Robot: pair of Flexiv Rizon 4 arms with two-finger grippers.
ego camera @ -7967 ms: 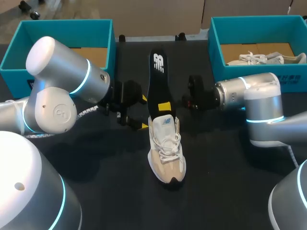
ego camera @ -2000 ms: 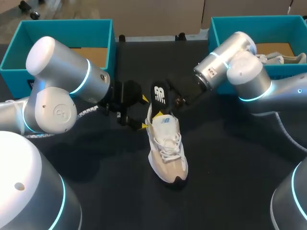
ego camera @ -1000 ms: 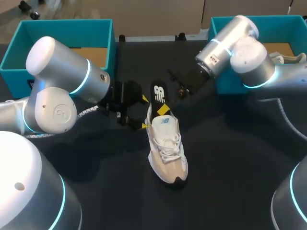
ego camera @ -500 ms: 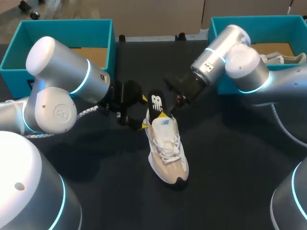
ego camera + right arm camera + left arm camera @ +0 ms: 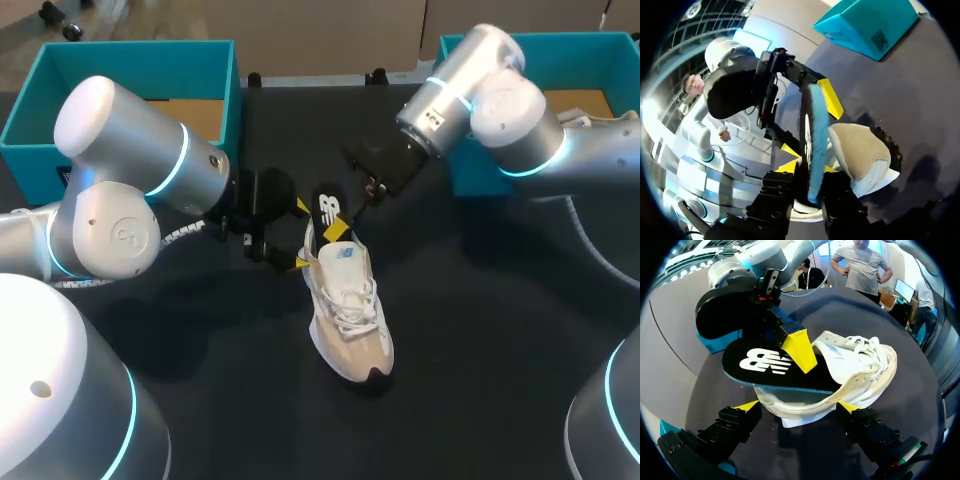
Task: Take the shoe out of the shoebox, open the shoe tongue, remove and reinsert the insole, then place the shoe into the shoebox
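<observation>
The right gripper (image 5: 807, 167) is part open around the insole (image 5: 812, 145). In the right wrist view the thin blue-edged sole stands edge-on between its two fingers, with a yellow tip on either side of it. The left wrist view shows one of those yellow tips lying flat on the insole's black upper side, just behind the tongue. The insole is only partly in the shoe (image 5: 350, 310). Its front end is tucked down into the opening, while its heel end sticks up and out over the back of the collar, tilted away from the laces. The left gripper (image 5: 797, 407) grips the shoe at the heel, with one yellow tip against each side of the heel, low down beneath the overhanging insole. The shoe stands upright on its sole on the black table (image 5: 480, 330), outside both boxes, with its toe toward the robot and its heel toward the grippers. The right arm (image 5: 480, 90) comes in over the front wall of the right shoebox (image 5: 450, 60), a teal box in which a second pale shoe (image 5: 590, 120) lies. The left arm (image 5: 130, 170) sits in front of the left shoebox (image 5: 215, 60), also teal, whose brown floor shows.
</observation>
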